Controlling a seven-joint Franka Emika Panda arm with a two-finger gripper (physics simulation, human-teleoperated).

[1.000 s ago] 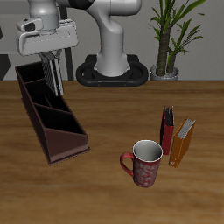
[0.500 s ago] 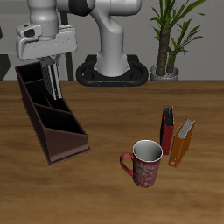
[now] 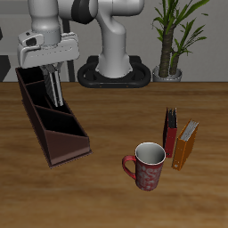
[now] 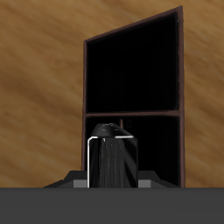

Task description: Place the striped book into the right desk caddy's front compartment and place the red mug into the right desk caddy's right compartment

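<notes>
Right desk caddy [image 3: 49, 120] on wooden table [image 3: 107, 196]; end effector [image 3: 53, 85] above, holding the striped book.

The Franka arm [image 3: 114, 40] rises from its base and reaches sideways, wrist bent so the gripper [image 3: 56, 93] points straight down over the right desk caddy [image 3: 52, 116]. Its 2 fingers [image 3: 59, 80] hold the striped book, which hangs down at the caddy's middle section (the wrist view shows the dark book between them, leaving the jaw gap unclear).
</notes>
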